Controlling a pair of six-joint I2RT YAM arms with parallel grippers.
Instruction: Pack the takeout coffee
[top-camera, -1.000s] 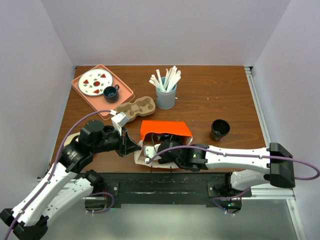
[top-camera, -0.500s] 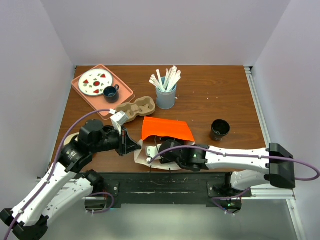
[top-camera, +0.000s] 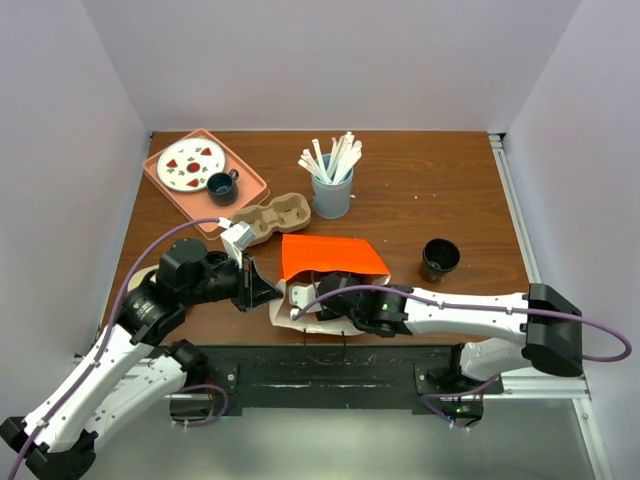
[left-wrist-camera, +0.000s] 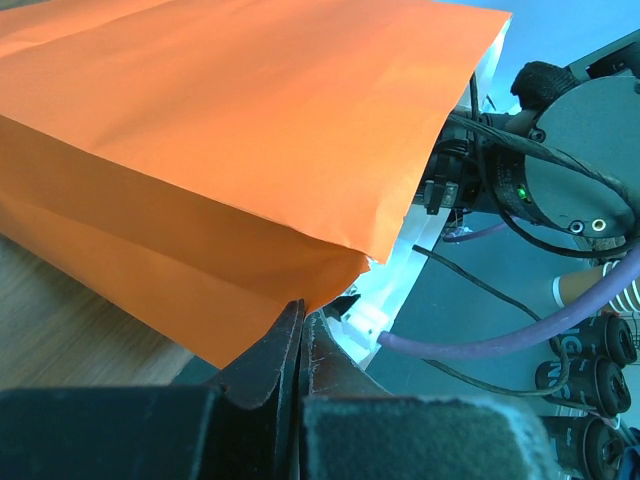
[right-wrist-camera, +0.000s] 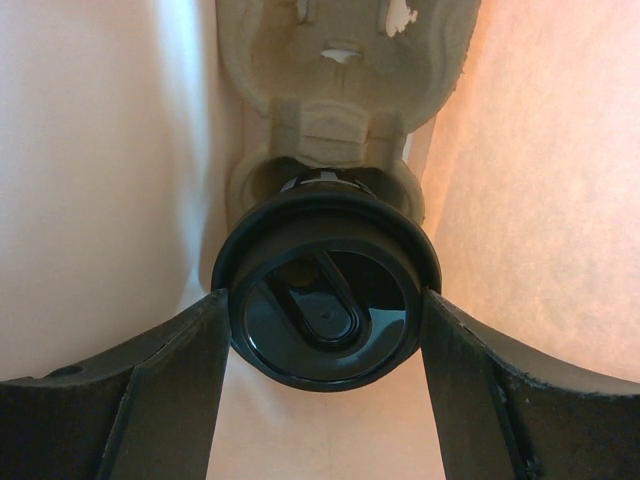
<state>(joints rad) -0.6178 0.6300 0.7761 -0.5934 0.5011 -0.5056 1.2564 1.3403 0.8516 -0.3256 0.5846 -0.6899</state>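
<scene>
arms (top-camera: 470, 312): white, black joints | cables (left-wrist-camera: 470, 348): purple | left claw (left-wrist-camera: 300, 325): black

Top view: bright, even overhead light, soft short shadows, a faint sheen on the tabletop (top-camera: 430, 200), focus sharp.

Left wrist view: orange bag (left-wrist-camera: 230, 130) vividly lit, bluish cast behind it, left claw fingers (left-wrist-camera: 270, 370) dark and blurred.

Right wrist view: warm peach glow through the bag walls, dull highlights on the black lid (right-wrist-camera: 325, 300), right claw fingers (right-wrist-camera: 150, 390) soft.
</scene>
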